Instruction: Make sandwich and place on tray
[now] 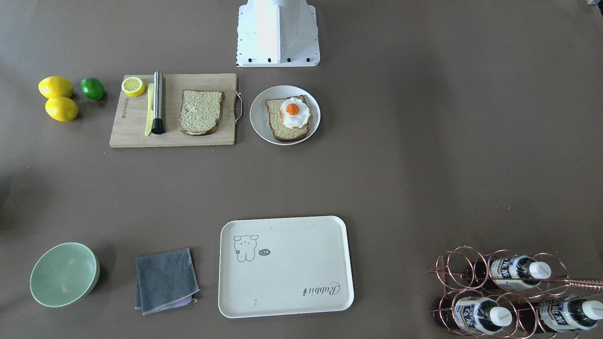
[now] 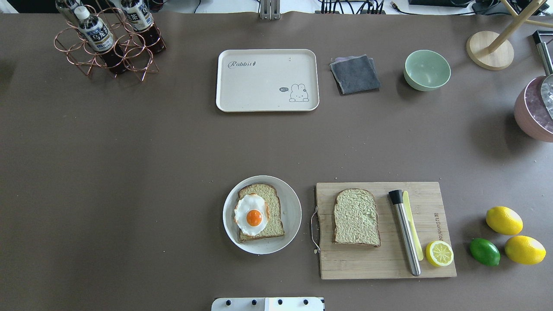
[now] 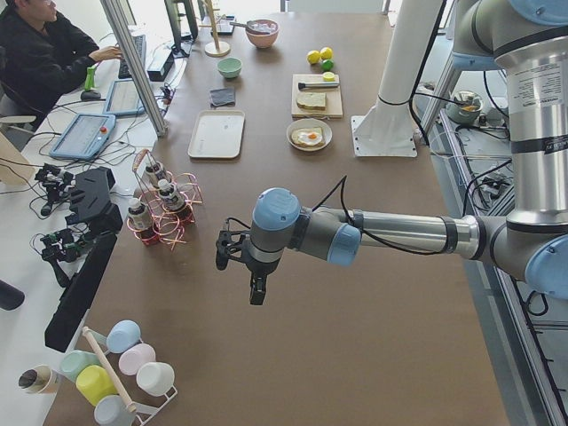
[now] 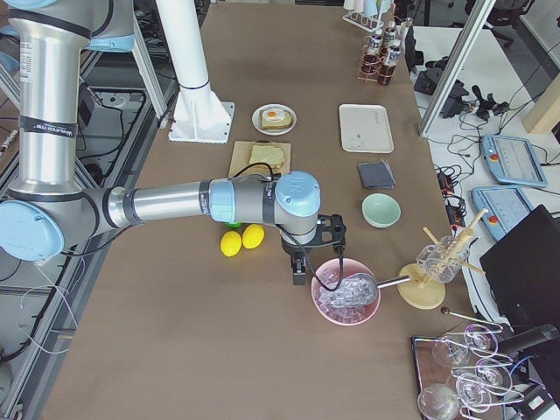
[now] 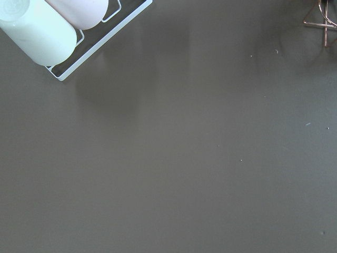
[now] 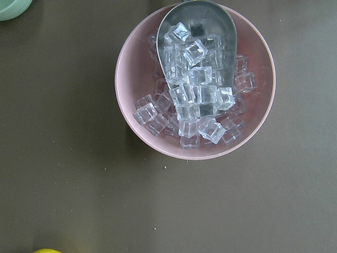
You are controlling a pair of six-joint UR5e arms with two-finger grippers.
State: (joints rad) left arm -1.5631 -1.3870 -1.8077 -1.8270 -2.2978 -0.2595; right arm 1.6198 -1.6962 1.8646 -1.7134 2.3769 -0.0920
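Observation:
The sandwich lies in two parts. One bread slice [image 2: 271, 225] rests on a round white plate [image 2: 293, 216] with a fried egg [image 2: 251, 214] on top. The other slice [image 2: 356, 217] lies bare on the wooden cutting board [image 2: 380, 263]. The cream tray [image 2: 263, 90] sits at the far side of the table with nothing on it. My left gripper [image 3: 256, 288] hangs over bare table near the bottle rack, far from the food. My right gripper [image 4: 300, 271] hovers beside a pink ice bowl [image 4: 346, 300]. I cannot tell whether either gripper is open or shut.
On the board lie a steel bar tool [image 2: 405, 231], a yellow knife [image 2: 413, 224] and a half lemon [image 2: 439, 253]. Two lemons [image 2: 503, 220] and a lime [image 2: 484, 252] sit beside it. A grey cloth [image 2: 355, 74], green bowl [image 2: 427, 70] and copper bottle rack [image 2: 108, 41] line the far edge.

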